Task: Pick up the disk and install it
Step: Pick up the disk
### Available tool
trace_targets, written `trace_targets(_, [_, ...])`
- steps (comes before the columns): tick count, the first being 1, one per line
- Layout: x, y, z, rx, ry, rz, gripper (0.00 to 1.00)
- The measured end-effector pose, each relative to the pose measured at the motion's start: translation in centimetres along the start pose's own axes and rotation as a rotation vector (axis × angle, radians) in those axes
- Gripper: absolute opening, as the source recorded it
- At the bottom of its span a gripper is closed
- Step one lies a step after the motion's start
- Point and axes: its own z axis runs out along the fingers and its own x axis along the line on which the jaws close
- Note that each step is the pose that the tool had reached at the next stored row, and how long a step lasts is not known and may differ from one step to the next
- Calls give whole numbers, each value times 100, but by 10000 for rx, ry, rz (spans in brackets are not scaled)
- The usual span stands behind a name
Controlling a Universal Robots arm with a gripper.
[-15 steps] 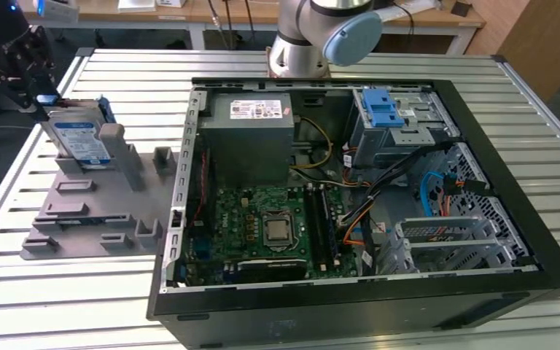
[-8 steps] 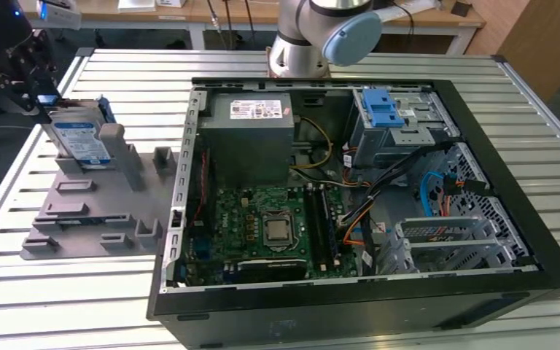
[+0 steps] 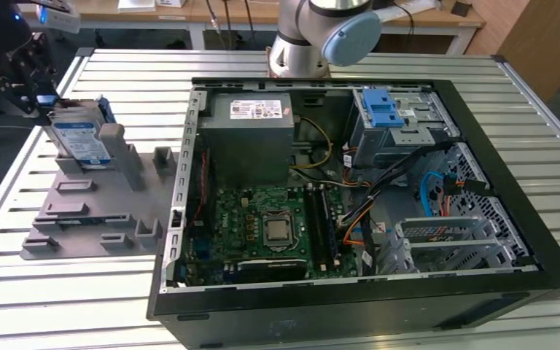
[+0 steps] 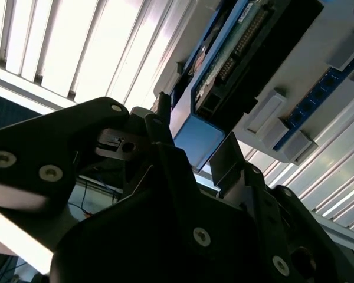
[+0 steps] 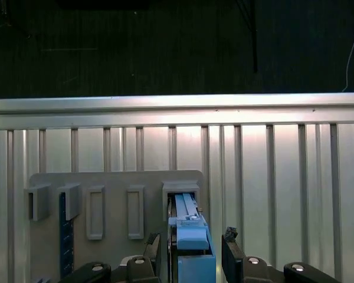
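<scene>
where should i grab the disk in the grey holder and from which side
Probably by its two broad flat faces, near the upper edge, coming down from above. The disk stands on edge in a slot of the grey holder, so its lower part is boxed in and the top is free. In the first wrist view the open end effector straddles its thin edge.
</scene>
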Motion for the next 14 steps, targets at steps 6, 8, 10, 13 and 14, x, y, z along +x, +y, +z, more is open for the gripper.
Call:
trace_targets(6, [-9, 6, 71, -2, 3, 3, 53])
trace_targets(8, [-9, 5, 90, 2, 3, 152, 53])
trace_targets(10, [-9, 5, 98, 2, 3, 357, 53])
trace_targets(13, [-9, 5, 103, 2, 2, 394, 53])
trace_targets(14, [-9, 5, 103, 2, 2, 394, 53])
